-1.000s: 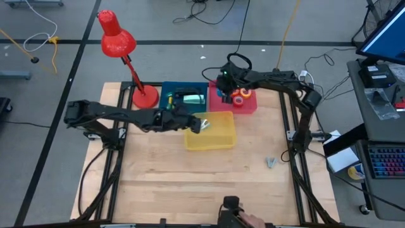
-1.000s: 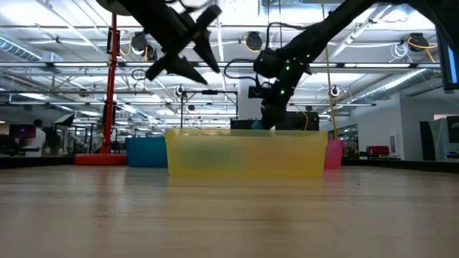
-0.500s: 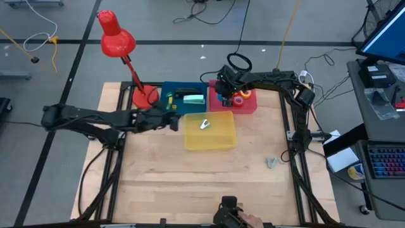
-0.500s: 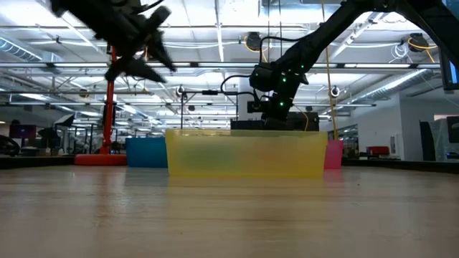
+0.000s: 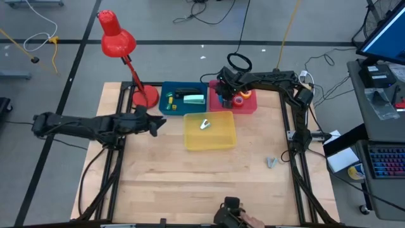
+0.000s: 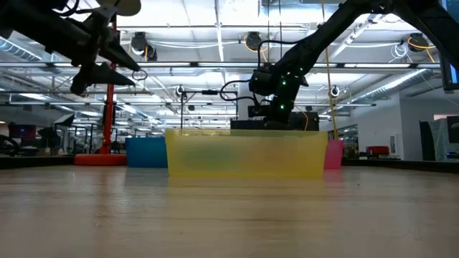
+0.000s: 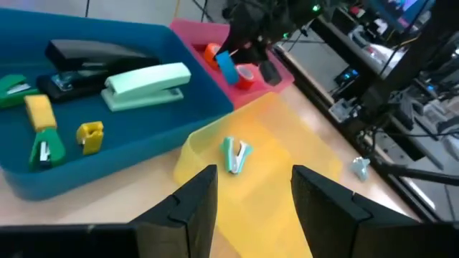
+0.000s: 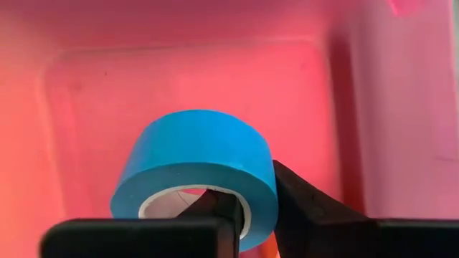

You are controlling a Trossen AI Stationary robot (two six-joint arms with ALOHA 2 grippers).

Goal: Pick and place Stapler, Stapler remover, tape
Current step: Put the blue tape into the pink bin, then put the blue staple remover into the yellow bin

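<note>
Gripping the blue tape roll [image 8: 197, 168], the right gripper [image 5: 226, 95] sits over the pink bin [image 5: 250, 105], fingers pinching the roll's wall, one inside the pale core and one outside; the roll is lifted off the bin floor, ring axis tilted, and in the left wrist view it shows edge-on like an upright blue band [image 7: 226, 67] above the bin. Red and orange rolls [image 7: 244, 74] lie in the pink bin just beside the gripper. The yellow tray [image 5: 223, 140] sits just in front of the pink bin, and holds one small pale green staple remover [image 7: 234, 155], lying flat near its middle, long axis running roughly from the tray's near edge toward the bins; can't tell which end is the claw. The blue bin [image 5: 166, 94] sits left of the pink bin, touching or nearly so: mint stapler [image 7: 148, 84] and black stapler [image 7: 92, 54] lie side by side, long axes roughly parallel to the bin's long side, plus small green and yellow removers [image 7: 90, 136] at the far end from the pink bin. The left gripper [image 5: 158, 124] hangs above bare table [image 5: 190, 183], left of the yellow tray and well apart from the pink bin, fingers spread and empty. A red lamp [image 5: 117, 39] stands left of the blue bin. Another small grey remover [image 5: 271, 163] lies on the table well apart from the pink bin, toward the front right.
</note>
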